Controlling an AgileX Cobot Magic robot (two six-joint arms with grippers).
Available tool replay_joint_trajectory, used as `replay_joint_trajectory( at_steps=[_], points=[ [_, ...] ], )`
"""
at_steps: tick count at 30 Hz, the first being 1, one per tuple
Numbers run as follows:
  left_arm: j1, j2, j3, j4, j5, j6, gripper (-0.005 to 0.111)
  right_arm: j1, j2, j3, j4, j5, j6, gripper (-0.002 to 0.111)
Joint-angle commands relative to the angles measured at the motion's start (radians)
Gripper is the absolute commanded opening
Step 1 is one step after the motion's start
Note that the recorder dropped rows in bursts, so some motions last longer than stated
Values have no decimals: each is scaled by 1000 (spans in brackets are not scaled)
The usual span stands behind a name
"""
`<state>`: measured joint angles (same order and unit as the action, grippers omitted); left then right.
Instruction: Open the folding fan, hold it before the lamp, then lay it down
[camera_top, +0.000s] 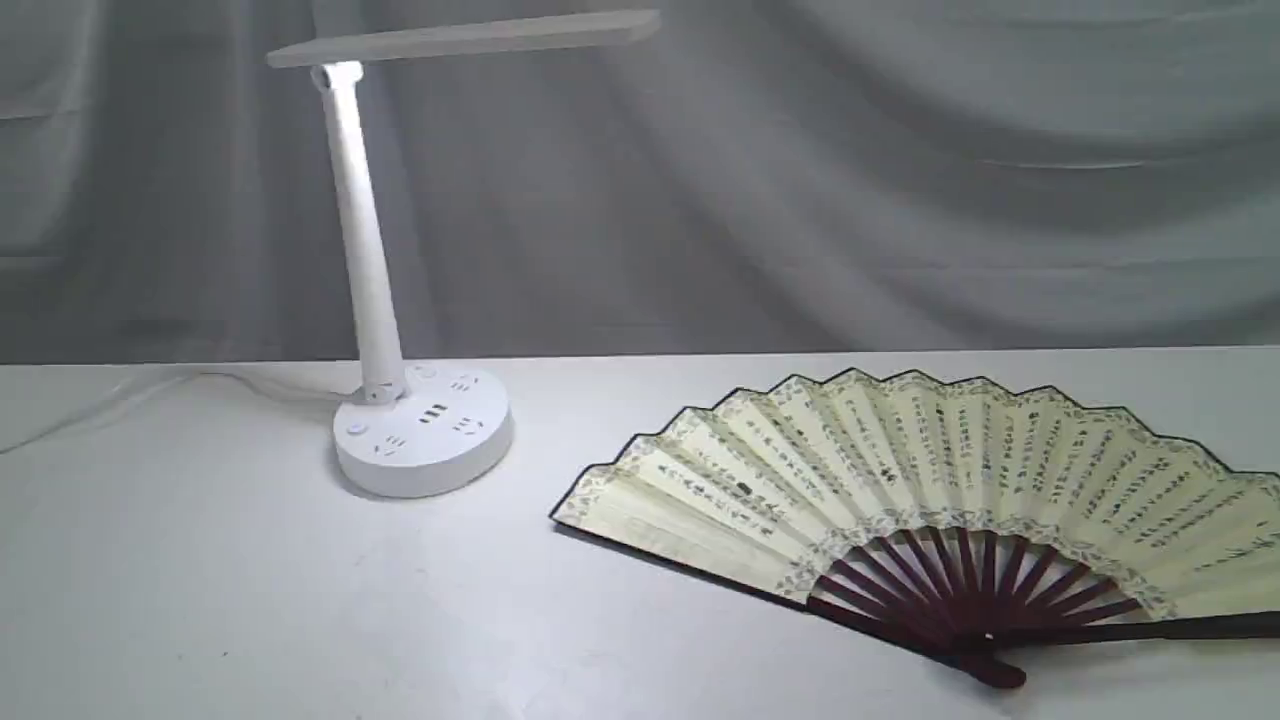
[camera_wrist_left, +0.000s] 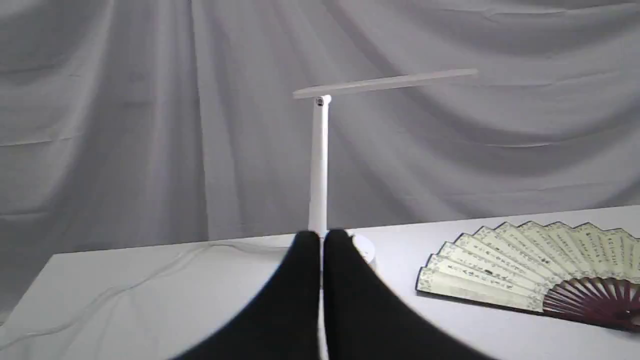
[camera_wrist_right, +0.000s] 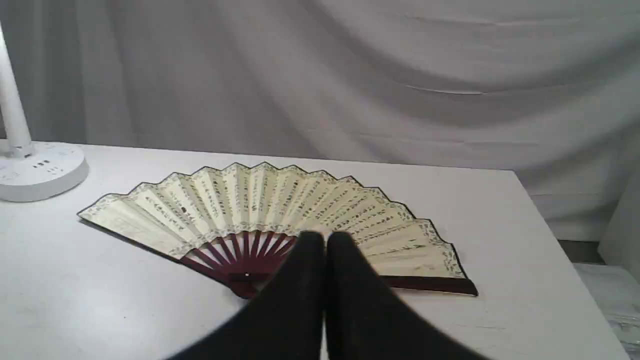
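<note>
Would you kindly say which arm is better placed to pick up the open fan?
Probably the right: the right tool, shut, points at the folding fan; the left tool faces the lamp.

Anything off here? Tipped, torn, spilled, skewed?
Nothing stands out. The fan lies spread flat on the table, with no tears visible. The lamp stands upright, apart from it. The left hand and right hand are shut, empty and clear of both.
</note>
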<state>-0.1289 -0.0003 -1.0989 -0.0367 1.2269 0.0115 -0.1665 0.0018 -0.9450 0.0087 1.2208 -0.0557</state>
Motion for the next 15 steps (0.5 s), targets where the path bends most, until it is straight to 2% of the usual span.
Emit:
replay_joint_trajectory(
  at_steps=[1, 5, 9, 15],
  points=[
    [1, 0, -5, 12, -6, -11, 0, 5, -2, -8, -24, 0, 3, 0],
    [1, 0, 11, 22, -6, -11, 0, 5, -2, 0, -33, 0, 19, 0],
    [1, 0, 77, 22, -51, -19, 0, 5, -2, 42, -32, 0, 19, 0],
    [1, 0, 271, 22, -203, -19, 0, 5, -2, 173, -23, -91, 19, 0]
  ],
)
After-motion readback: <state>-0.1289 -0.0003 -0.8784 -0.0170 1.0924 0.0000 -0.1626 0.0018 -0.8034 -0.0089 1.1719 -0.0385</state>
